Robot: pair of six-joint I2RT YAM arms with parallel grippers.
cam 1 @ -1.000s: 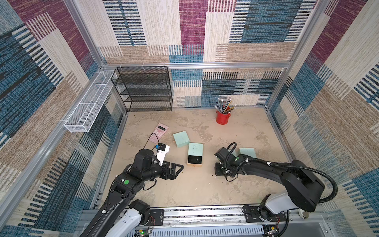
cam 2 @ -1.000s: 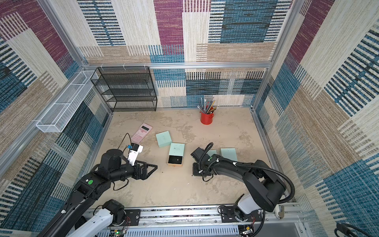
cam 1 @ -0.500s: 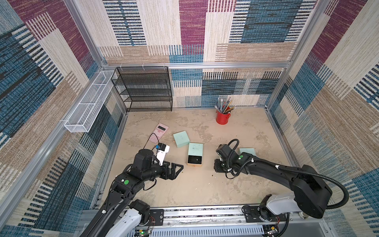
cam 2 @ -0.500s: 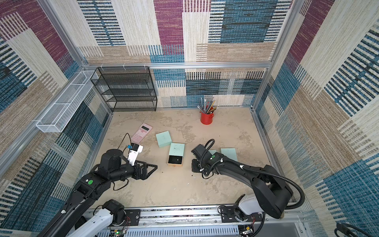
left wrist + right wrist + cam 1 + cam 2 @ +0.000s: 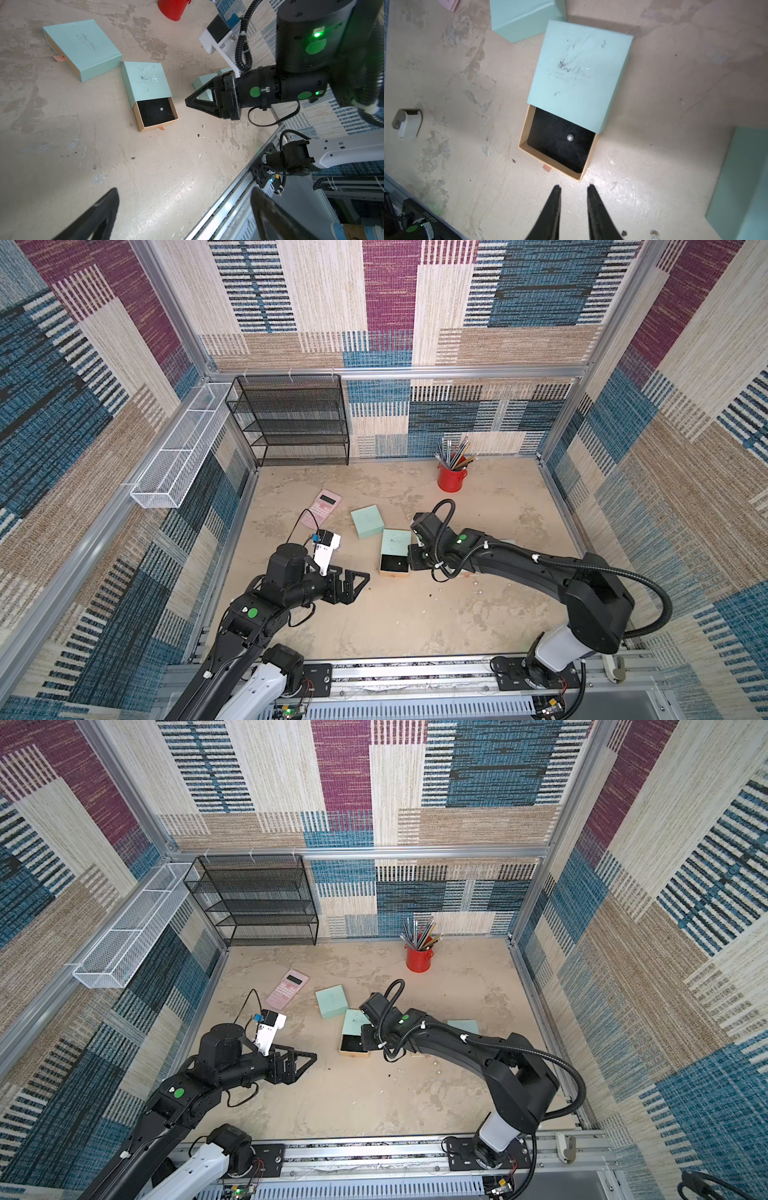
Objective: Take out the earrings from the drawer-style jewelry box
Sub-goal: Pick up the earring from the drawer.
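Spotted one pearl earring (image 5: 570, 137) on the black lining of the pulled-out drawer (image 5: 527, 128) of the mint jewelry box (image 5: 581, 68), mid-bench (image 5: 395, 622). Noted right pincer (image 5: 574, 186) at the drawer's 3 o'clock, tips narrowly apart, empty. Logged left pincer (image 5: 185, 192) released wide at 9 o'clock.

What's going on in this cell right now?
The right gripper hangs just short of the mint-green jewelry box, jaws slightly apart and empty. Its drawer is pulled out, with one pearl earring on the black lining. A tiny whitish piece, possibly an earring already out, lies on the table nearby. The left gripper hovers wide open off to the side, holding nothing.
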